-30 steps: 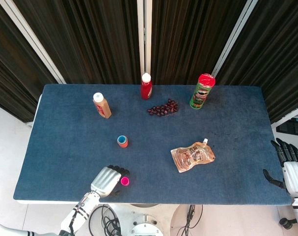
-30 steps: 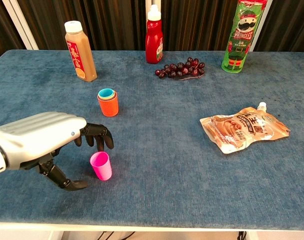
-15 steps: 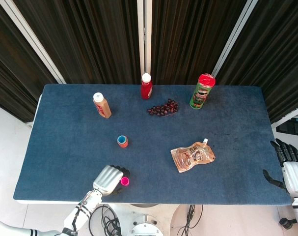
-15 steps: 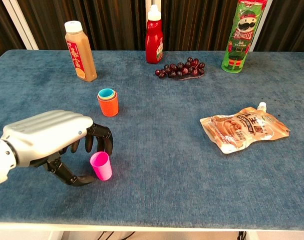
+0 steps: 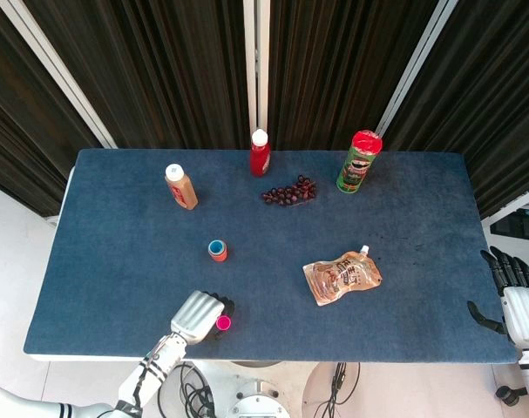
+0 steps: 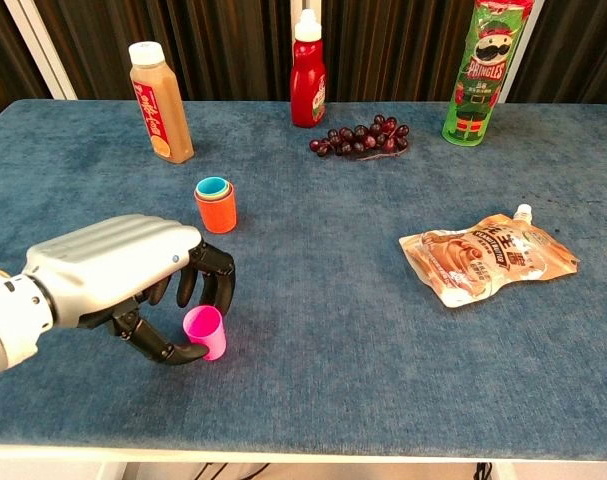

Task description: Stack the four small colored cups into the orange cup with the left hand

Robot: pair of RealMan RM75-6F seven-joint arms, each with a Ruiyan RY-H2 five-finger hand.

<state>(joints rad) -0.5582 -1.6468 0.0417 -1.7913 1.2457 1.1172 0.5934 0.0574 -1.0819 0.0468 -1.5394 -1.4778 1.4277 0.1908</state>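
Between thumb and curled fingers of the left robot hand; pink cup, upright, pinched.

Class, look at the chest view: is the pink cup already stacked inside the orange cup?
No: the pink cup stands on the table by the left hand, apart from the orange cup.

Loose cup near table's front edge, cup stack behind it, pouch to the right.

Pink cup, orange cup with a teal rim inside, blue table.
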